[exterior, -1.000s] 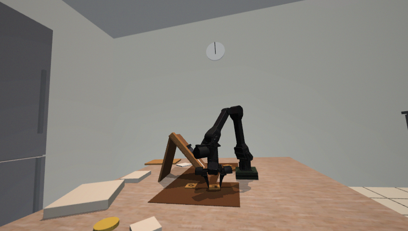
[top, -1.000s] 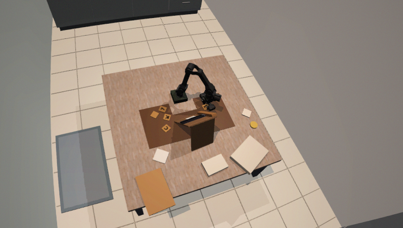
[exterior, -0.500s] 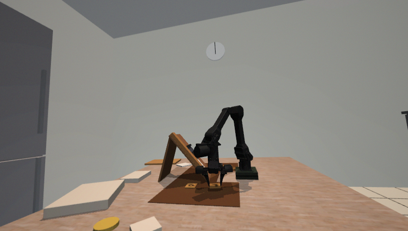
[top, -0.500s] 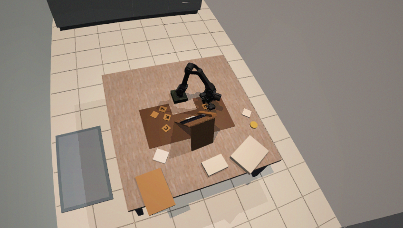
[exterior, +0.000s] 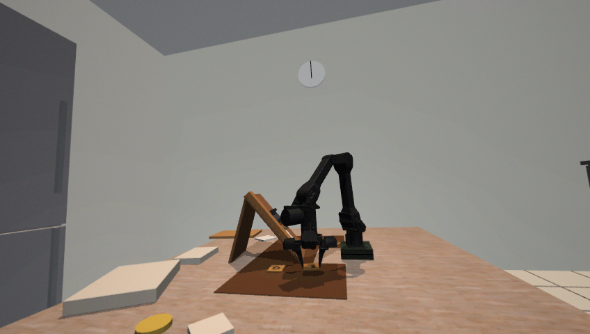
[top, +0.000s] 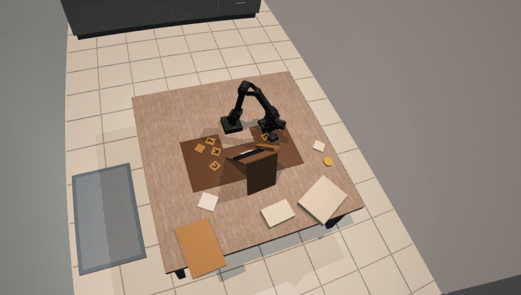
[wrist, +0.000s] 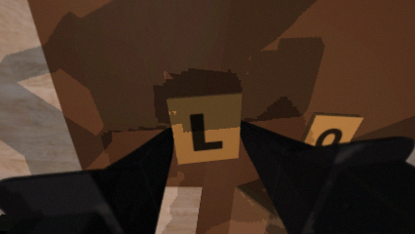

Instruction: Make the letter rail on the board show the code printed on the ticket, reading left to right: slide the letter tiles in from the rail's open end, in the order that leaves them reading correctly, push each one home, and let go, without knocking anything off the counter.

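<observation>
My gripper (exterior: 311,267) (wrist: 207,129) is shut on the L tile (wrist: 207,146) (top: 263,137), its fingers touching two opposite sides, low at the brown mat (top: 197,179) (exterior: 327,289) (wrist: 370,63). A tile (exterior: 275,268) (wrist: 331,136) with a round letter, O or Q, lies close beside the right finger in the wrist view. The tilted board (top: 261,177) (exterior: 264,210) stands beside the gripper, with the dark rail (top: 250,154) on its sloping face. The ticket's code and the rail's contents are not readable. Across the mat lie a K tile (top: 215,151), a tile (top: 210,140) like Z, a curved-letter tile (top: 214,166) and a plain-looking tile (top: 199,148).
Near the counter's edges lie a yellow disc (top: 327,161) (exterior: 154,323), a small white block (top: 318,145) (exterior: 211,325), a large cream block (top: 322,199) (exterior: 120,285), a smaller cream block (top: 277,212), a white square (top: 207,201) and an orange sheet (top: 200,247) overhanging the edge.
</observation>
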